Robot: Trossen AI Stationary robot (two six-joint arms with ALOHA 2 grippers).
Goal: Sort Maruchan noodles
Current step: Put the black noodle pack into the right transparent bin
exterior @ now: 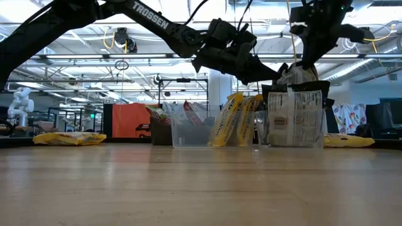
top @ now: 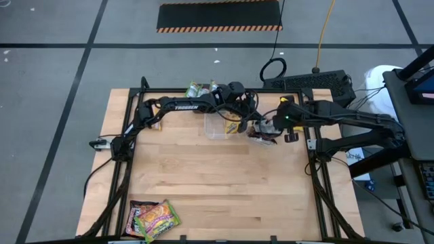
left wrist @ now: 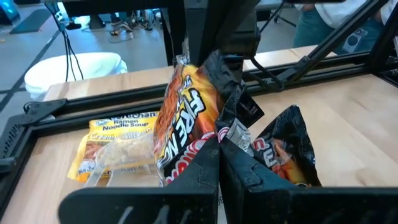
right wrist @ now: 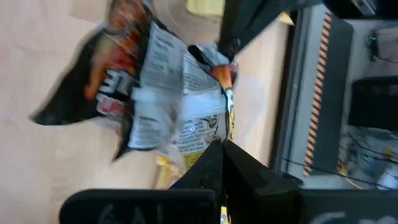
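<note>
Apparently a placing step is in hand: at the table's far edge the right gripper is closed on the top seam of a dark packet, held upright in the clear tub. The left gripper is pressed together beside that packet, though whether anything is pinched cannot be told. Yellow packets are seen in a neighbouring tub; unsorted packets lie at the near edge. Next, a clean release is called for, with the packet left inside.
</note>
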